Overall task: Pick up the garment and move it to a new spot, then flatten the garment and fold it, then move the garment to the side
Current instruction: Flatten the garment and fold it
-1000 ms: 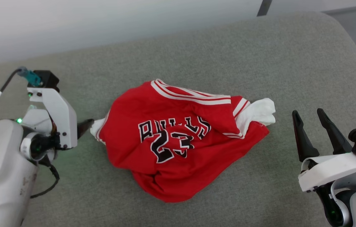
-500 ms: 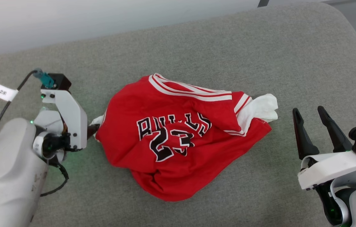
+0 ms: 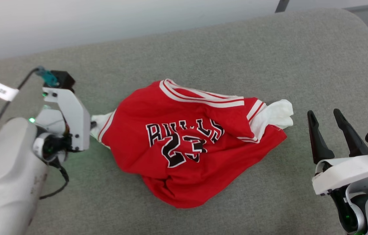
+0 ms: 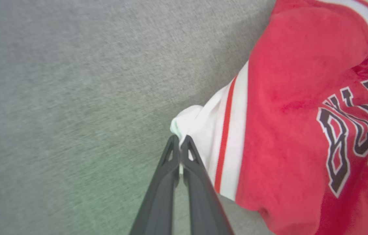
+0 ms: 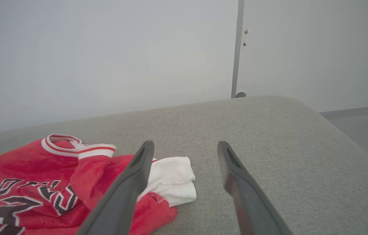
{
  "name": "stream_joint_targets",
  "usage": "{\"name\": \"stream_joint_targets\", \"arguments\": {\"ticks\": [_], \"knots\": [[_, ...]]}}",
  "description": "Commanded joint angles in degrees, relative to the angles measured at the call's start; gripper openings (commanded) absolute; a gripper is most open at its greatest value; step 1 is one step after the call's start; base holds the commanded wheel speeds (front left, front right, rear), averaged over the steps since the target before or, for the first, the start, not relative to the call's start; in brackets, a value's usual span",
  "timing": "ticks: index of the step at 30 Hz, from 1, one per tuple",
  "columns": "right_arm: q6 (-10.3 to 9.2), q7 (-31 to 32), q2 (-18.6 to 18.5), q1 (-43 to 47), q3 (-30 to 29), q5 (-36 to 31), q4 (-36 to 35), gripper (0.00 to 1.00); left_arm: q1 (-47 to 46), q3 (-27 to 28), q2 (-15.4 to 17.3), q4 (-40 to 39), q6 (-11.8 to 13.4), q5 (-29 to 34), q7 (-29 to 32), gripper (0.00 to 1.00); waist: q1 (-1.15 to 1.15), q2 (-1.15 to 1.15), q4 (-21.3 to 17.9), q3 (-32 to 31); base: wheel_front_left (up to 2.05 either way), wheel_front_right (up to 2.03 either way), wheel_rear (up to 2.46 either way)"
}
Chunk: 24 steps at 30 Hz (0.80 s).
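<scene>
"On the grey cushion (image 3: 236, 55), where does my garment sit?"

"Your garment (image 3: 190, 147) lies crumpled near the middle, with the lettering facing up. One white sleeve (image 3: 276, 114) sticks out toward your right gripper (image 3: 324, 112). That gripper hovers near the sleeve and apart from the cloth, with its jaws spread wide."

"And my left gripper?"

"Your left gripper (image 4: 180, 143) is at the garment's opposite end. Its jaws are clenched on the edge of the other white sleeve (image 4: 197, 124), and a sliver of white shows between the fingers. Its cable (image 3: 27, 77), with a paper tag (image 3: 3, 92), runs off behind the wrist, away from the cloth."

"How much room do I have?"

"You have open cushion on every side of the garment, including the near stretch between your two arms. The far edge meets a pale wall (image 3: 105, 19). On your right the cushion rounds off at a corner, with grey floor (image 5: 360, 120) beyond it."
</scene>
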Motion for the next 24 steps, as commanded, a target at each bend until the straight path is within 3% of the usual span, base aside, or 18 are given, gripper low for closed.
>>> {"name": "stream_joint_targets", "arguments": {"ticks": [1, 13, 24], "knots": [[-0.06, 0.15, -0.02, 0.72, -0.16, -0.27, -0.18, 1.0, -0.55, 0.21, 0.57, -0.05, 0.11, 0.34, -0.41, 0.0, 0.0, 0.0, 0.8, -0.87, 0.0, 0.0, 0.0], [-0.06, 2.29, -0.73, 3.68, -1.24, -0.61, -0.32, 1.0, 6.0, 5.09, 6.96, -4.16, 4.15, -1.76, -2.93, 0.0, 0.0, 0.0, 5.08, -6.28, 0.0, 0.0, 0.0], [-0.06, 4.24, -0.69, 6.01, -1.18, -0.06, -1.2, 1.0, 20.12, 8.68, 9.62, -11.39, 8.61, -5.82, -3.1, 0.0, 0.0, 0.0, 6.51, -9.97, 0.0, 0.0, 0.0]]}}
